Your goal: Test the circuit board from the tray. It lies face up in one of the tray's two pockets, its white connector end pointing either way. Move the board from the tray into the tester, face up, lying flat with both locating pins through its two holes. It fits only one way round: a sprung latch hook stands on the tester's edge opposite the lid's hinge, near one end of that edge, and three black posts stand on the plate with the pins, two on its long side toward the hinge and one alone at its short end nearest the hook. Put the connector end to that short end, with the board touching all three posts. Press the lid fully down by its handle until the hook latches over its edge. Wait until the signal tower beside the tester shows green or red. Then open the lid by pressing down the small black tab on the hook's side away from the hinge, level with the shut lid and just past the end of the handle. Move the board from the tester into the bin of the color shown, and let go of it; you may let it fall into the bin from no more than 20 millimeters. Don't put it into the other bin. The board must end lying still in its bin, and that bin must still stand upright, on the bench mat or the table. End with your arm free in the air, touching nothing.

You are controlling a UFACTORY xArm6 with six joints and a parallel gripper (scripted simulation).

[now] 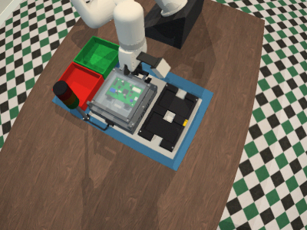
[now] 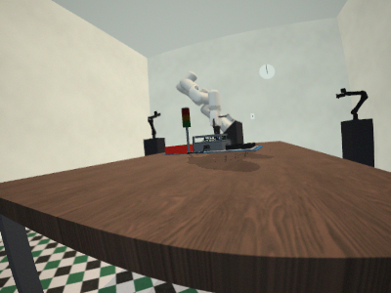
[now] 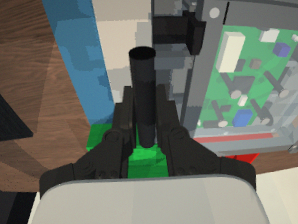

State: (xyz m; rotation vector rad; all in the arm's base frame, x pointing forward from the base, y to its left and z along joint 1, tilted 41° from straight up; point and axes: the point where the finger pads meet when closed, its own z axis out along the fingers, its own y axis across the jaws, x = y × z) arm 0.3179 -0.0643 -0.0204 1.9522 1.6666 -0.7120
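Jaws clamp the lid's handle [image 3: 144,96] over the tester [image 1: 143,109].

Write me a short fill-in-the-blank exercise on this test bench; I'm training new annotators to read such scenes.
1. The gripper is shut on the lid's black ____.
2. The circuit board lies in the tester under its clear, lowered ____.
3. The signal tower stands nearest the bin coloured ____.
4. The tester and the black tray both stand on a bench mat coloured ____.

Missing words: handle; lid; red; blue.
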